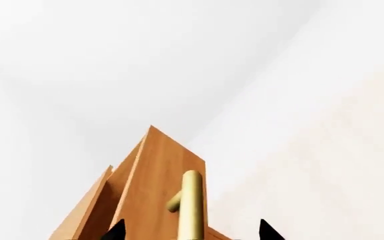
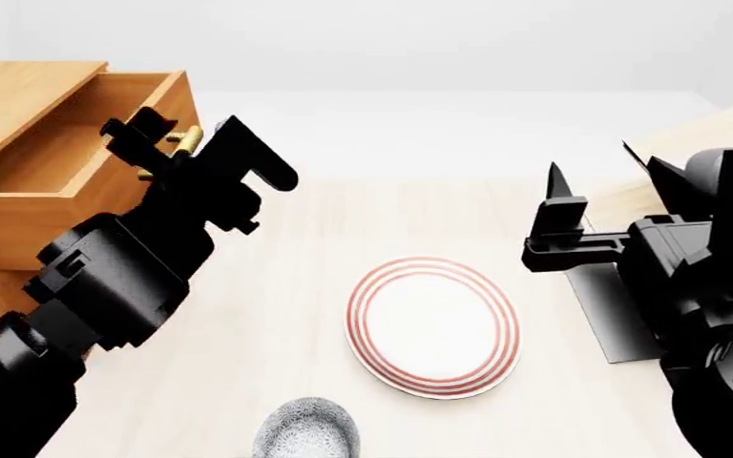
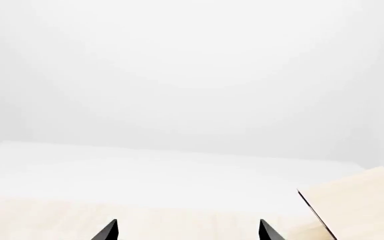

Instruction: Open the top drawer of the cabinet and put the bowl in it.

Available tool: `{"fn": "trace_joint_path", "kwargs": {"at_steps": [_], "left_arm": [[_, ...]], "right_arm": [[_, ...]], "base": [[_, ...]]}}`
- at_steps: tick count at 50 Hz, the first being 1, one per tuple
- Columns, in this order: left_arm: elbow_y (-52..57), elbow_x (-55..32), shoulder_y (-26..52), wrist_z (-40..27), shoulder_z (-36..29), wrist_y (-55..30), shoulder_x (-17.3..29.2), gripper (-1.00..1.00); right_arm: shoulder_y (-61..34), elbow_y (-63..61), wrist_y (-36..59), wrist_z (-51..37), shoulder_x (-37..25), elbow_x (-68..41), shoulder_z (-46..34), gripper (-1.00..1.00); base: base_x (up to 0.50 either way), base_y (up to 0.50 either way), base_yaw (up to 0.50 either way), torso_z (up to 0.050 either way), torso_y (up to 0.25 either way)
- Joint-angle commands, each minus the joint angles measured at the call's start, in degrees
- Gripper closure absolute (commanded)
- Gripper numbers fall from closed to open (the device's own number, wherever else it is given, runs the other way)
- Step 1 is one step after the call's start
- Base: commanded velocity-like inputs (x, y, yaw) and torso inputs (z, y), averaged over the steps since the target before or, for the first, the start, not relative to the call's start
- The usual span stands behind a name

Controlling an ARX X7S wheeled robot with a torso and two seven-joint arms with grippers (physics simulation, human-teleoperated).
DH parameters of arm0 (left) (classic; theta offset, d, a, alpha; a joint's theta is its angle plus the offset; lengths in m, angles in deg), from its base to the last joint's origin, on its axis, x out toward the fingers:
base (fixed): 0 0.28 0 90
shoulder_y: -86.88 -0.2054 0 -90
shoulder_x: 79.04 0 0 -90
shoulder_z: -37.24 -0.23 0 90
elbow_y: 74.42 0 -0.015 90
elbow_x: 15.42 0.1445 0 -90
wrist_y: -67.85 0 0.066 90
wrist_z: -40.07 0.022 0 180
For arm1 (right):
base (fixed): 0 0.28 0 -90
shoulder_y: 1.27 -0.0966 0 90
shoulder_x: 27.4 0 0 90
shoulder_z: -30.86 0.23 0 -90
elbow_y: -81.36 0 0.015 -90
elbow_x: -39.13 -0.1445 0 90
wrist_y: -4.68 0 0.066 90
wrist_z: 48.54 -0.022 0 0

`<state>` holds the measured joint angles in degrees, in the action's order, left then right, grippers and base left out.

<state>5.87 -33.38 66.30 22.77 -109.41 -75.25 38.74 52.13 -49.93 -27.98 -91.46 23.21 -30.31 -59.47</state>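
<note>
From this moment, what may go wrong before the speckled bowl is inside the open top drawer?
1. The left gripper is open around the brass bar handle of the orange-brown wooden top drawer; it may snag when leaving.
2. The small grey-white speckled bowl lies beside the white red-ringed plate; a reach may knock it.

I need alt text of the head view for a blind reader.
The orange-brown wooden top drawer stands pulled open, the left claw at its brass bar handle. On the pale table lie a red-ringed white plate and a speckled grey-white bowl.
</note>
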Motion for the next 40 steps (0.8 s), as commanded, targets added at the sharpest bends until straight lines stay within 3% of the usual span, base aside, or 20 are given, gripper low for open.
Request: {"fn": "trace_joint_path", "kwargs": {"at_steps": [1,8,13,19,25,40], "left_arm": [[12.02,-6.51,4.47,-0.27,8.12,-5.39,1.09,-1.00],[13.15,-15.98,9.21,-1.03,22.16,-10.93,-2.17,-1.00],[7.07,-20.54,13.55,-3.90,32.67,-14.24,-5.68,-1.00],[-1.02,-22.71,16.99,-6.01,39.30,-16.98,-7.45,-1.00],[-8.57,-20.73,18.49,-6.11,39.05,-16.05,-7.31,-1.00],[-21.67,-14.54,20.80,1.29,29.32,-10.83,-5.98,-1.00]], "right_arm": [[-0.15,0.14,-0.24,0.00,0.05,0.03,-0.29,-1.00],[0.03,-0.02,-0.47,0.10,-0.03,0.10,-0.41,-1.00],[0.17,-0.11,-0.58,0.05,-0.21,-0.15,-0.25,-1.00],[0.44,-0.64,-0.54,-0.37,-0.36,-0.68,-0.15,-1.00],[0.21,-0.71,-0.44,-0.88,-0.59,-1.53,0.18,-1.00],[-0.46,-0.19,-0.50,-0.61,-0.56,-1.18,-0.67,-1.00]], "base": [[0.00,0.00,0.00,0.000,0.000],[0.00,0.00,0.00,0.000,0.000],[0.00,0.00,0.00,0.000,0.000],[0.00,0.00,0.00,0.000,0.000],[0.00,0.00,0.00,0.000,0.000],[0.00,0.00,0.00,0.000,0.000]]}}
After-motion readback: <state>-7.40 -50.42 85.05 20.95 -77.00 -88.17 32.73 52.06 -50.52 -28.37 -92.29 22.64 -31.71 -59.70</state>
